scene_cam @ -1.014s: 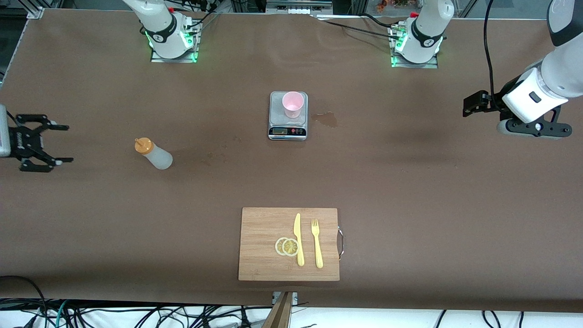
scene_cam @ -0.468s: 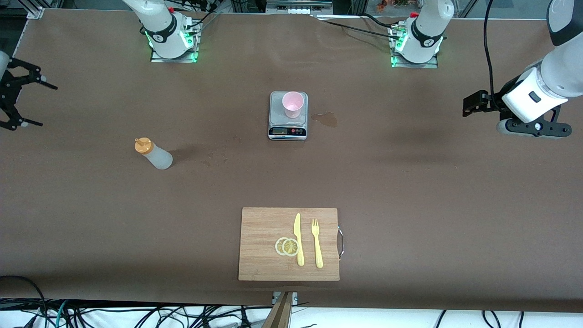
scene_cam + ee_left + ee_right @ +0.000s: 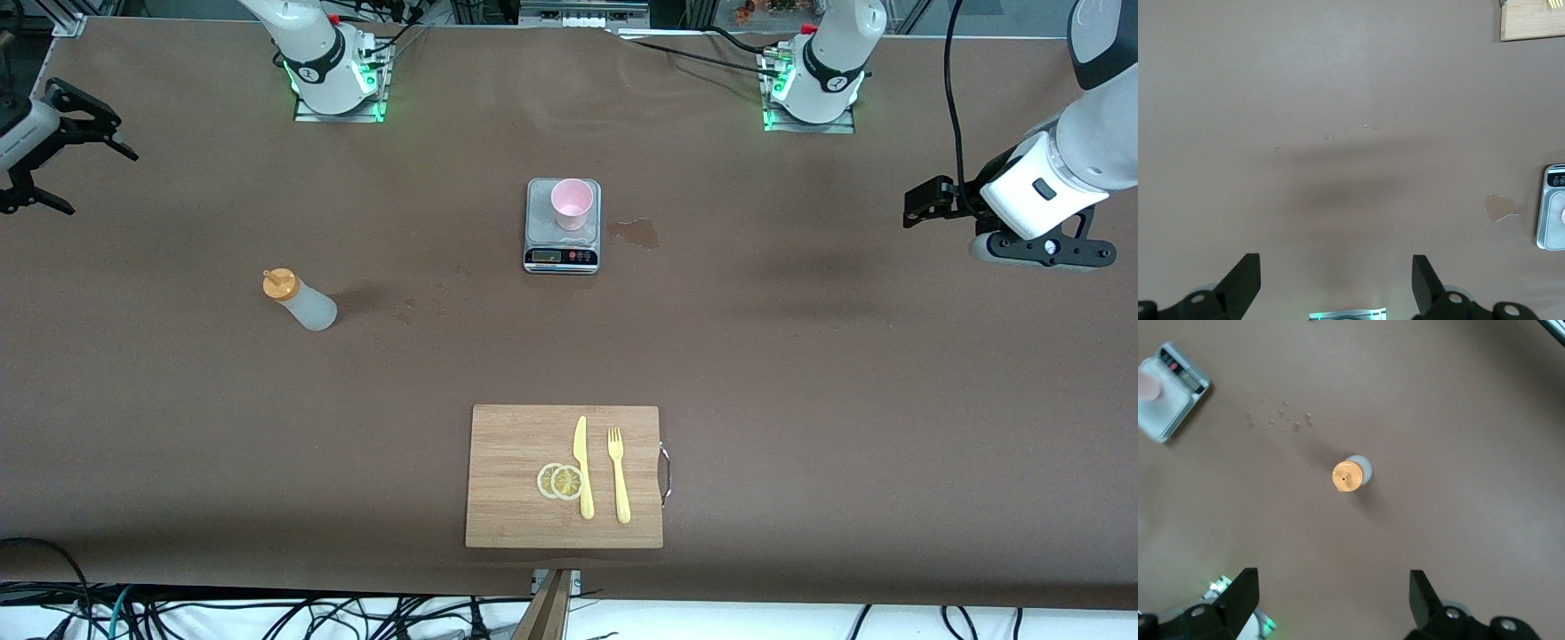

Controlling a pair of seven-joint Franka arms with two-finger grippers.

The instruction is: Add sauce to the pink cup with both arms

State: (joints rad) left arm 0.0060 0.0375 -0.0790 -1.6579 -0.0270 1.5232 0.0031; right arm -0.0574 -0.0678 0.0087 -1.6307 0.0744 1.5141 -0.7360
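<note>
The sauce bottle (image 3: 300,302), whitish with an orange cap, stands upright toward the right arm's end of the table; the right wrist view looks down on the sauce bottle (image 3: 1350,473). The pink cup (image 3: 572,203) stands on a small grey scale (image 3: 562,247) mid-table, and shows blurred at the edge of the right wrist view as the pink cup (image 3: 1146,385). My right gripper (image 3: 100,184) hangs open and empty in the air at its own end of the table, well apart from the bottle. My left gripper (image 3: 920,204) waits open over bare table at the left arm's end.
A wooden cutting board (image 3: 511,476) near the front edge carries a yellow knife (image 3: 582,467), a yellow fork (image 3: 618,476) and two lemon slices (image 3: 560,481). A wet spill (image 3: 636,232) lies beside the scale. Small droplets (image 3: 404,311) mark the table near the bottle.
My right gripper has swung toward the robots' side of the table and turned, still open and empty. The left arm, bottle and cup have not moved.
</note>
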